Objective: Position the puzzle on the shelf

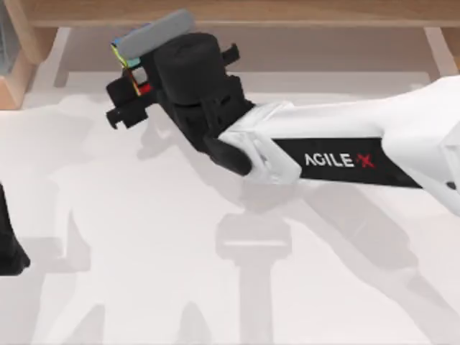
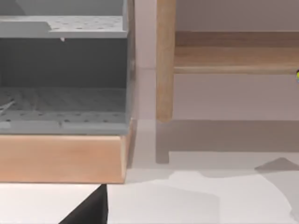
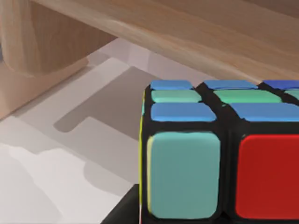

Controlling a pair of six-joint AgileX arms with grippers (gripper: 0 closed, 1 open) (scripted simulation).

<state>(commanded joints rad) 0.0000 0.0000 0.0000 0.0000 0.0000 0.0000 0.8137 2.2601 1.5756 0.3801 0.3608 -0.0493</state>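
The left arm [image 1: 8, 248] sits parked at the table's left edge, while the right gripper [image 1: 136, 79], reaching in from the right, is clamped on the puzzle [image 1: 147, 43], held just before the shelf [image 1: 287, 11].

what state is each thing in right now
puzzle: held off the table by the right gripper, near the shelf's left end
shelf: nothing seen on its board
left gripper: parked at the table's left edge
grey rack: sits on a wooden base
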